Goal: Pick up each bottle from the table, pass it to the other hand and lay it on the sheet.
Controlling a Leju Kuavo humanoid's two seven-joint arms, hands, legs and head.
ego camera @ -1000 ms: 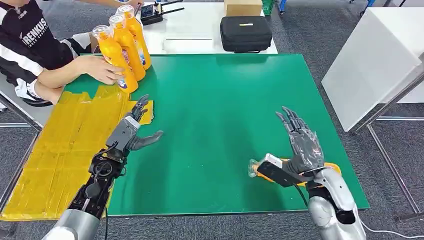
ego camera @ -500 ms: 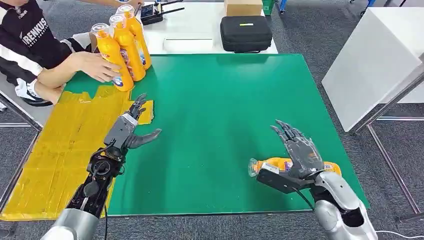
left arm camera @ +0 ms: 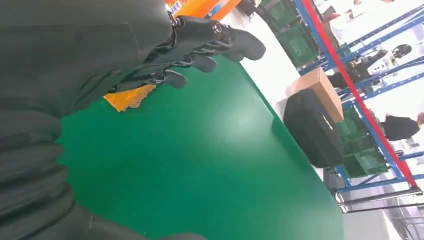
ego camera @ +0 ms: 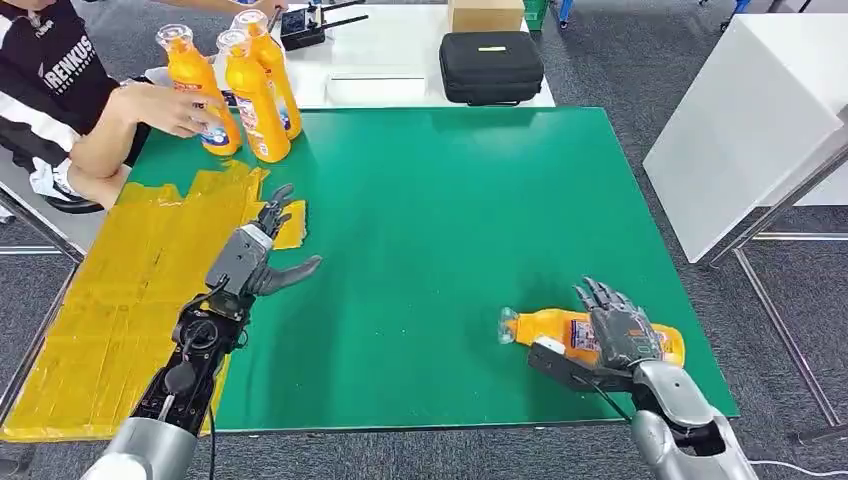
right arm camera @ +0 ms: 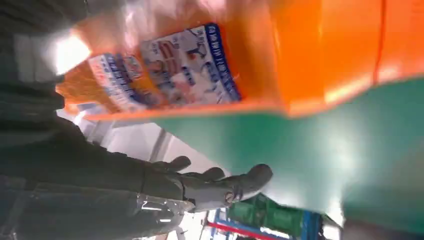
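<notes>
An orange bottle [ego camera: 555,327] with a blue and white label lies on its side on the green table [ego camera: 430,200], near the front right corner. My right hand [ego camera: 615,335] hangs over its middle, fingers arched above it and thumb in front; in the right wrist view the bottle [right arm camera: 250,55] lies close by the palm while the fingers [right arm camera: 220,185] stay spread and apart from it. My left hand [ego camera: 262,250] hovers open at the edge of the yellow sheet [ego camera: 120,300], holding nothing, its fingers [left arm camera: 200,45] extended over the table.
A person at the far left holds one upright orange bottle [ego camera: 190,85]; two more [ego camera: 258,90] stand by it at the table's back left corner. Behind the table sit a black case [ego camera: 491,66] and a cardboard box [ego camera: 486,14]. A white table [ego camera: 750,110] stands right.
My right hand has come down from a raised, spread pose until it is low over the lying bottle. The person has drawn one upright bottle back and to the left. My left hand barely moved.
</notes>
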